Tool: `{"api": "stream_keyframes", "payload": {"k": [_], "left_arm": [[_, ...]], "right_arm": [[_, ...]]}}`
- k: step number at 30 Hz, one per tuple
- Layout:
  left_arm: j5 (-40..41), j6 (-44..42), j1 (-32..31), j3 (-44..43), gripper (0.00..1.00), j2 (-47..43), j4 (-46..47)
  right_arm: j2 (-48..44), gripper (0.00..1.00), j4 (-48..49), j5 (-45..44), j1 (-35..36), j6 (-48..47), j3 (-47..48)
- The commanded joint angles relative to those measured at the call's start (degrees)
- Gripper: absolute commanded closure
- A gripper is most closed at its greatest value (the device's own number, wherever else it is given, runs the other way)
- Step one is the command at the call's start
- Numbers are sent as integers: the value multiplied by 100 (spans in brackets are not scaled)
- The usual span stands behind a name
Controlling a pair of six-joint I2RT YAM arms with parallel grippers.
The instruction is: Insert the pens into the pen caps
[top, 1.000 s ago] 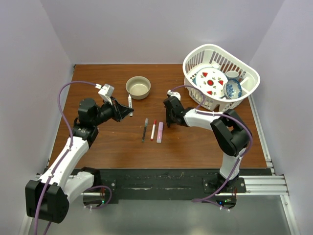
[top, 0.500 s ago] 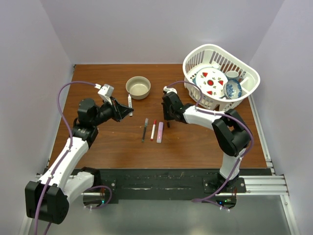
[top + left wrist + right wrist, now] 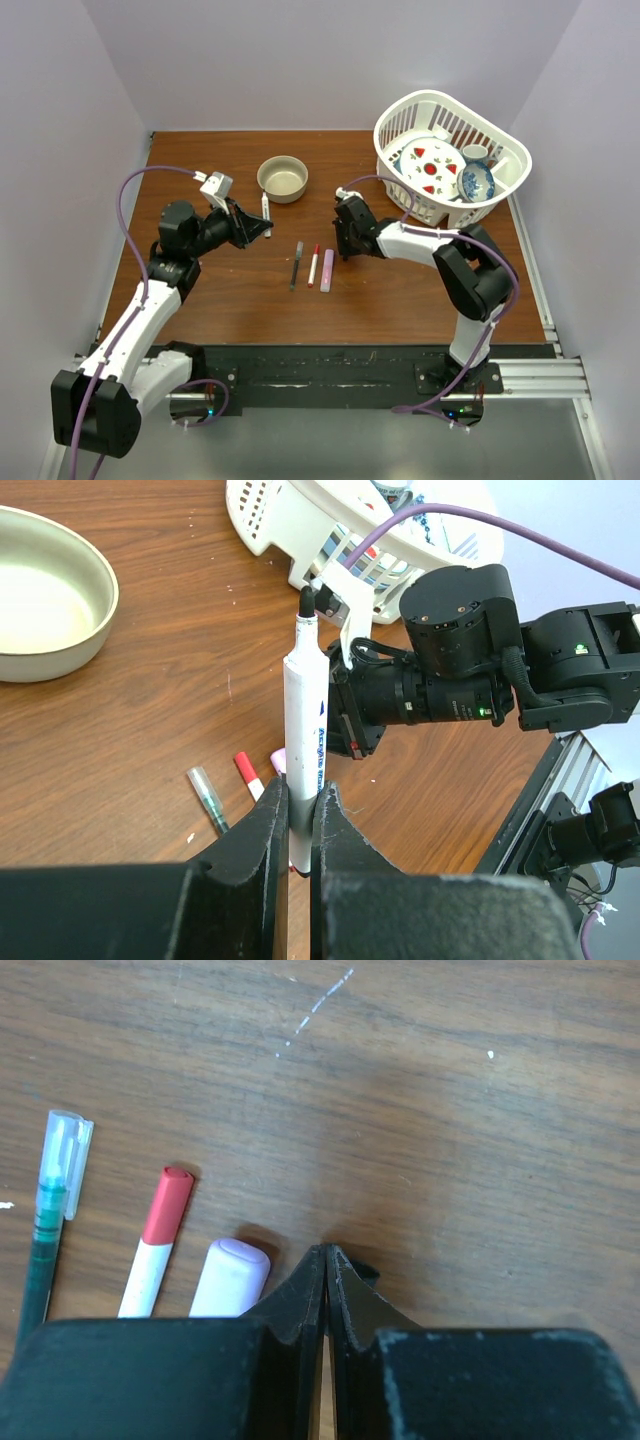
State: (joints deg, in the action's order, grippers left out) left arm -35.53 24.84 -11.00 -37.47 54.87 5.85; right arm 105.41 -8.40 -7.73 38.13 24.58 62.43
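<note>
Brown wood table point(image 3: 400, 290). Left gripper point(image 3: 300, 810) clamps white pen point(image 3: 305, 710) low on barrel, 10 o'clock of centre. Right gripper point(image 3: 327, 1260) pinched shut, 3 o'clock of pink marker point(image 3: 230, 1278). Pen likely light, stiff, slick; hold mid-barrel.

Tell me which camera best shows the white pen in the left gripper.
Left wrist view: the white pen stands upright, clamped by the left gripper, bare black tip up, blue print visible. Top external shows it only as a small white stick near the bowl. Right wrist does not show it.
</note>
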Motion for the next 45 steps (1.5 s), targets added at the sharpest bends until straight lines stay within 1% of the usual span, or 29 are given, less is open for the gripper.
{"api": "stream_keyframes", "payload": {"k": [1, 10, 20, 24, 27, 29, 30, 31, 32, 33, 34, 35, 36, 38, 42, 45], "left_arm": [[20, -76, 28, -67, 100, -56, 92], [11, -76, 28, -67, 100, -47, 92], [20, -67, 28, -58, 100, -56, 92], [20, -58, 28, -50, 100, -55, 101], [28, -58, 28, -50, 100, -47, 92], [37, -76, 28, -50, 100, -64, 83], [46, -85, 28, -50, 100, -56, 75], [55, -85, 20, -50, 100, -64, 66], [63, -93, 28, -50, 100, -64, 66], [64, -85, 28, -41, 100, -73, 66], [64, -85, 28, -41, 100, -82, 74], [55, -85, 28, -32, 100, -82, 75], [55, -85, 28, -32, 100, -91, 75], [55, -76, 28, -6, 100, -91, 92], [20, -67, 11, 3, 100, -38, 101], [-33, -49, 19, 3, 100, -3, 127]], "right_arm": [[-284, 94, -73, -80, 2, 12, -82], [-652, 94, -258, -273, -7, 20, -354], [-1215, 94, -285, -194, 80, 100, -1075], [-1426, 93, -337, -124, 81, 100, -1155], [-1575, 90, -469, -28, 81, 13, -1058], [-1637, 84, -618, 60, 81, -110, -926], [-1655, 81, -662, 104, 81, -363, -874], [-1663, 74, -706, 218, 81, -557, -778], [-1655, 71, -733, 349, 81, -759, -733], [-1620, 68, -794, 734, 81, -1136, -672], [-1541, 62, -968, 894, 81, -1374, -488], [-1366, 60, -1083, 974, 89, -1620, -382], [-1252, 59, -1215, 1088, 81, -1997, -285], [-1015, 58, -1593, 1106, 81, -2420, -22], [-943, 60, -1805, 1353, 89, -3239, 85], [-1337, 60, -1438, 1177, 89, -3740, -265]]}}
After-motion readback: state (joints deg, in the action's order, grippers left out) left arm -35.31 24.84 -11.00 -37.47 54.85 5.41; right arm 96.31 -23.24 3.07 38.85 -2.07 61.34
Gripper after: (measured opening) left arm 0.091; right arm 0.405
